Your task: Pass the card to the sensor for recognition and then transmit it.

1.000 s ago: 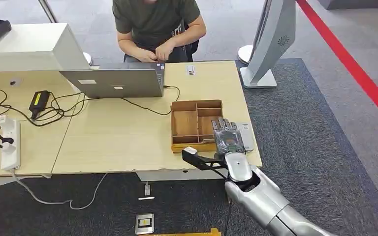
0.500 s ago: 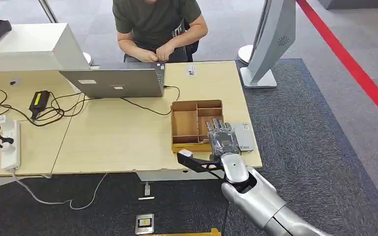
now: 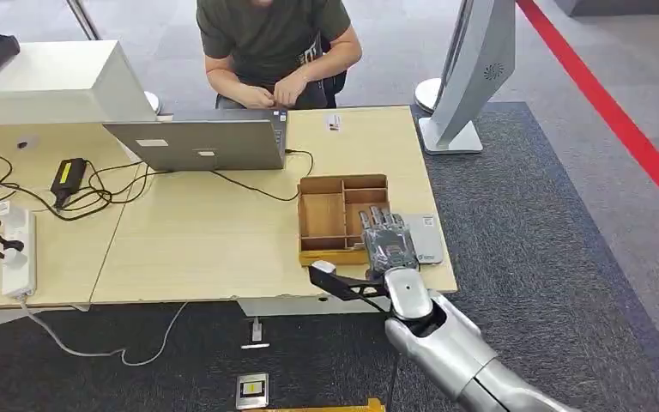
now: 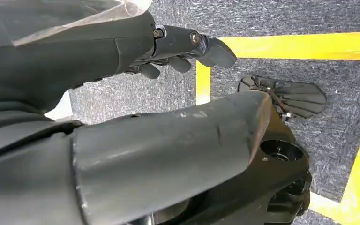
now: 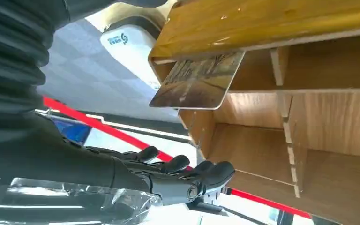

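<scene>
Fingers (image 5: 187, 174) of my right hand (image 3: 389, 242) hover spread, empty, over the brown wooden divided tray (image 3: 322, 215); the printed rectangular card (image 5: 198, 80) leans in a compartment. Clipping a divider could topple it.

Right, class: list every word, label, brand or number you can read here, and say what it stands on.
Nothing reads for certain.
Blue logo on the white card reader: blurred.
Picture-printed card in the partitioned wooden tray: no legible words.
White stickers on the grey laptop: too small.
Small label on the pale wooden table: too small.
</scene>
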